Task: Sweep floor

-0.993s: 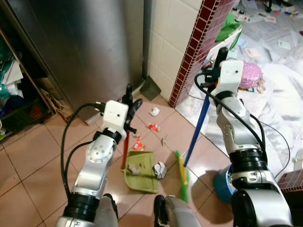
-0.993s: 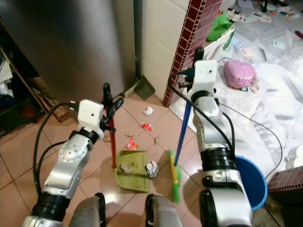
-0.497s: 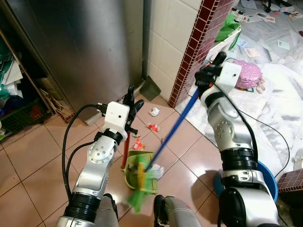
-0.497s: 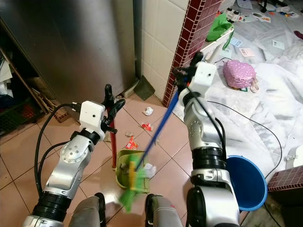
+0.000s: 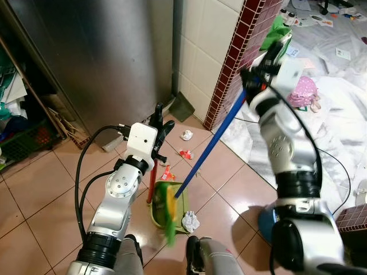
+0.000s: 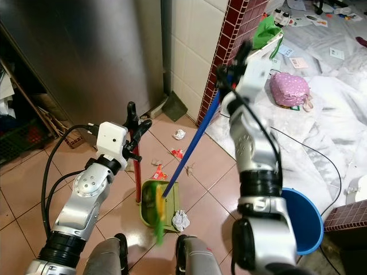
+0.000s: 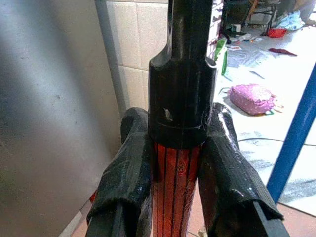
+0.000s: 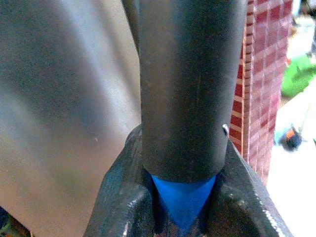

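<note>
While the right gripper [image 5: 256, 67] clamps the blue broom [image 5: 209, 150], its green head over the dustpan [image 6: 157, 205] steadied by the left gripper [image 5: 157, 122] closed on its red handle, a crumpled wad [image 5: 190, 219] beside the pan risks being missed

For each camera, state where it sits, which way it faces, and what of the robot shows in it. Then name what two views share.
Left eye view: on the head, facing forward and down at the tiled floor; both silver arms, left gripper on the red dustpan handle.
Right eye view: same head, same scene; right gripper holding the blue broom handle over the green dustpan.
Left wrist view: looks along its fingers clamping the red handle.
Right wrist view: looks along its fingers clamping the broom.
Shared: both eye views show the crumpled paper.
</note>
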`<state>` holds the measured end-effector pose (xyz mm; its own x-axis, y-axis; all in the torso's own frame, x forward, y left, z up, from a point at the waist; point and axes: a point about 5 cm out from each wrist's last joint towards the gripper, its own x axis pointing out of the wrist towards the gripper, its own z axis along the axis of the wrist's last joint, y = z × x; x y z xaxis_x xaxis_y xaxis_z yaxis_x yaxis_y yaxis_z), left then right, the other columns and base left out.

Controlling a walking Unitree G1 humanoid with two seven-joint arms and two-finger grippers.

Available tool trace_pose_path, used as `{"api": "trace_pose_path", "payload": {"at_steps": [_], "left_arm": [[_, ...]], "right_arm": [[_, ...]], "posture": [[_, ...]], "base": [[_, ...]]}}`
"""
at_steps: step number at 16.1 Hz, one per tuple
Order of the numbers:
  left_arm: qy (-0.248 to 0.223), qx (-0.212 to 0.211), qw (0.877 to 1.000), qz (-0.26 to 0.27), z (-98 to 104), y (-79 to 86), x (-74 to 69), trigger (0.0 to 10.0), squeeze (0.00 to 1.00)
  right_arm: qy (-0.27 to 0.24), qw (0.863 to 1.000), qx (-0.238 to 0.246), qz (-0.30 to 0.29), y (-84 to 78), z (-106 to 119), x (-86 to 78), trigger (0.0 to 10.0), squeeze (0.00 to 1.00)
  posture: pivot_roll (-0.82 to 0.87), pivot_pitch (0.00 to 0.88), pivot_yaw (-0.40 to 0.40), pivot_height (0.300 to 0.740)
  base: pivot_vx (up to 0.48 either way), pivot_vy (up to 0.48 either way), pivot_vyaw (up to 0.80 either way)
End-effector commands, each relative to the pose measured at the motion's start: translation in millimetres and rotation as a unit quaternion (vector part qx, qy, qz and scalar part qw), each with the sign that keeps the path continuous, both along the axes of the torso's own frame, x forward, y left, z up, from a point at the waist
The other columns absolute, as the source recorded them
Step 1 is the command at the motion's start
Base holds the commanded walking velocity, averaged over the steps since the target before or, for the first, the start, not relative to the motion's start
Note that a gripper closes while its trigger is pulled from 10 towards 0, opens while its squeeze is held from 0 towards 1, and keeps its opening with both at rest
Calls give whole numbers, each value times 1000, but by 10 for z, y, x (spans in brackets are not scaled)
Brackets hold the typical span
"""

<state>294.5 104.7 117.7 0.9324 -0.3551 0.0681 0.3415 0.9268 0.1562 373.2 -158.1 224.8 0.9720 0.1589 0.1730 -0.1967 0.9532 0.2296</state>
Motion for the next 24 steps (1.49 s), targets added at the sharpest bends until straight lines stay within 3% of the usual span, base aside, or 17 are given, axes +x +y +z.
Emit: {"api": "trace_pose_path", "payload": {"at_steps": [1,4,7,11,13,15,18,19,24], "left_arm": [[-17,6,1000,3,71,19,-6,10000,0],[-14,8,1000,-2,65,21,-21,10000,0],[-13,9,1000,-4,66,24,-38,10000,0],[-13,13,1000,-6,79,82,-90,10000,0],[-18,4,1000,-5,94,154,-142,10000,0],[-12,8,1000,1,65,196,-159,10000,0],[-29,5,999,46,134,238,-140,10000,0],[-28,2,998,48,150,242,-146,10000,0],[-11,-3,999,41,84,221,-223,10000,0]], "right_arm": [[-77,997,-8,-5,-46,352,-22,10000,0],[-108,994,-30,-17,-171,504,-10,10000,0],[-113,991,-62,-37,-281,484,-6,10000,0],[-111,981,-144,-63,-369,312,-34,10000,0],[-91,974,-188,-84,-412,104,-71,10000,0],[-56,976,-189,-90,-409,-118,-107,10000,0],[12,988,-127,-88,-267,-521,-233,10000,0],[21,987,-133,-92,-207,-626,-290,10000,0],[65,987,-117,-85,-92,-865,-389,10000,0]], "posture": [[-34,188,-64,740],[-34,192,-60,740],[-33,193,-58,740],[-25,194,-57,740],[-23,194,-58,740],[-16,193,-61,740],[-12,189,-66,740],[-12,188,-66,740],[-3,182,-60,740]], "base": [[0,0,0],[0,0,0],[0,0,0],[0,0,0],[0,0,0],[0,0,0],[0,0,0],[0,0,0],[0,0,-160]]}}
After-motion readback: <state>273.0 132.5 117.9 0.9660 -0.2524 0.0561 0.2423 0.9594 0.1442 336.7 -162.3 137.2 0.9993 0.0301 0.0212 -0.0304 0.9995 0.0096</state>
